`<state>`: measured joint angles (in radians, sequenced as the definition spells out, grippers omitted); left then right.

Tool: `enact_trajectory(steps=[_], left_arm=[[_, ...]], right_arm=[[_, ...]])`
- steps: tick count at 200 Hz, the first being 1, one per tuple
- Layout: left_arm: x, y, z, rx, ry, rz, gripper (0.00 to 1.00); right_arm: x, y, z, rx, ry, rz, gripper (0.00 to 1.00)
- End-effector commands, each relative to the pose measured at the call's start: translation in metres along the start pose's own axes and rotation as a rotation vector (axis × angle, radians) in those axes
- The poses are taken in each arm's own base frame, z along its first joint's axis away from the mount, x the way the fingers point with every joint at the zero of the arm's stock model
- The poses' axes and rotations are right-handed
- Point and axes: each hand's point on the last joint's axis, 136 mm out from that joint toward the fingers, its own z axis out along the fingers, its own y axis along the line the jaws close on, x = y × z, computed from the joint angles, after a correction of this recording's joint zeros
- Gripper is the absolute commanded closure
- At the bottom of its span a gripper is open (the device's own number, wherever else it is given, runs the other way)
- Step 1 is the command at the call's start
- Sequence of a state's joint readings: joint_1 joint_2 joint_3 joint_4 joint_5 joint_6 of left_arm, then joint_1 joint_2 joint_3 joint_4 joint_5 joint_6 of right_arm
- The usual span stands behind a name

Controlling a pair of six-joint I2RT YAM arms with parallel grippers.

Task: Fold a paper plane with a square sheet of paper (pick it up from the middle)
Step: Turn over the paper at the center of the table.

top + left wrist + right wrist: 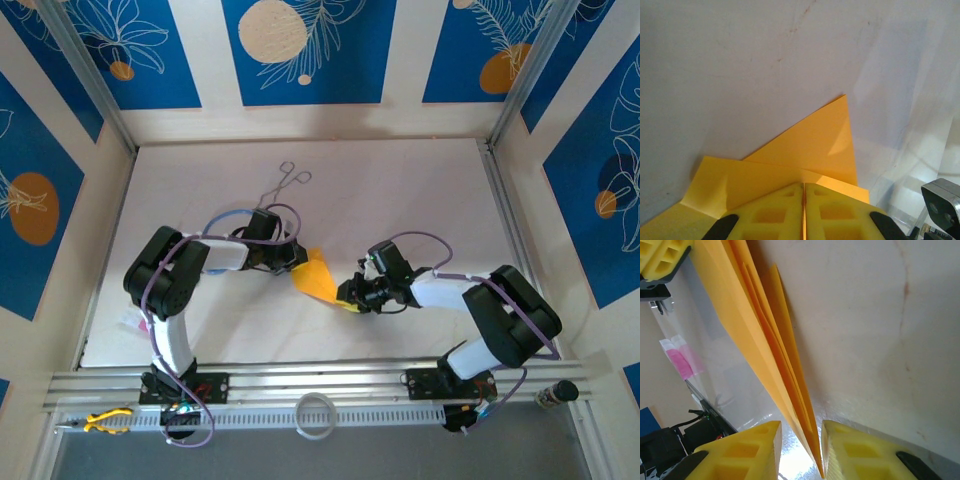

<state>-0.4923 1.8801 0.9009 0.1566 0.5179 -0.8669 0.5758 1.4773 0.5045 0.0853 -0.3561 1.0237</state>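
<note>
The orange-yellow sheet of paper (318, 278) is folded into a pointed, layered paper plane shape and hangs between the two arms near the table's middle. My left gripper (298, 258) is shut on its wide end; in the left wrist view the yellow fingers (840, 210) meet with the paper (815, 135) pinched in the seam. My right gripper (350, 297) is at the narrow end. In the right wrist view the folded layers (765, 325) run down between its fingertips (800, 427), which stand apart with a gap on both sides. The left gripper (660, 260) shows at that view's top left.
Metal forceps (285, 180) lie on the white table toward the back. A small pink slip (680, 360) lies near the left arm's base. A white ring (317, 415) and yellow pliers (105, 420) rest on the front rail. Aluminium posts (520, 90) frame the table.
</note>
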Motion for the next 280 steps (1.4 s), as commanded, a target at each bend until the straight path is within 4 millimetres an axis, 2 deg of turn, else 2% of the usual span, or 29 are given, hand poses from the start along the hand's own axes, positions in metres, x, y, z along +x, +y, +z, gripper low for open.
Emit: enact_trajectory(steps=[1,125,212,235,280], left_arm=[[0.009,0.023,-0.002,-0.064,0.02,-0.056,0.89],[0.009,0.023,-0.002,-0.062,0.019,-0.061,0.89],[0.008,0.02,-0.003,-0.054,0.016,-0.058,0.88],[0.006,0.012,-0.007,-0.026,0.008,-0.047,0.85],[-0.004,-0.019,-0.023,0.046,-0.035,-0.007,0.76]], right_arm=[[0.004,0.002,0.0,-0.016,0.015,0.0,0.73],[-0.004,0.005,0.006,-0.039,0.0,-0.019,0.74],[-0.004,0.0,0.009,-0.031,0.004,-0.023,0.81],[-0.003,-0.001,0.008,-0.03,0.003,-0.025,0.85],[-0.002,-0.003,0.007,-0.026,0.004,-0.037,0.89]])
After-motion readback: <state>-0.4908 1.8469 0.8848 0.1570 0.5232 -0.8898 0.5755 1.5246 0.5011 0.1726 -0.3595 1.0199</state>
